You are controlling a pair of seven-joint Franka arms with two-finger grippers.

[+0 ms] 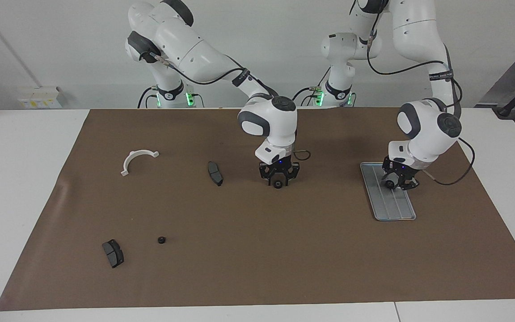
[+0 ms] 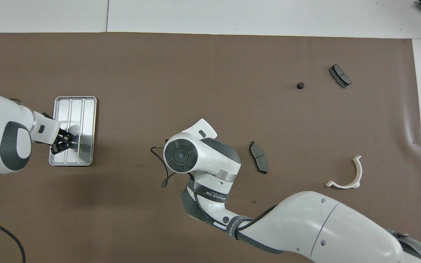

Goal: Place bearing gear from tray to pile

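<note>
Three gears: loose gear [image 1: 161, 239]; left hand [image 1: 394, 183], right hand [image 1: 278, 181] closing on one each.

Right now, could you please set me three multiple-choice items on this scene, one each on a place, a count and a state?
1. The right gripper is: A over the tray; B at the middle gear on the mat; C off the mat.
2. Small black gears in view: A one; B two; C three.
3. The tray gear is: A between the left gripper's jaws; B lying free; C missing.

Key: B, it is down at the middle gear, mid-mat; C, the middle gear, the tray gear and a loose gear beside a brake pad; A, the jaws are closing around it over the tray.
</note>
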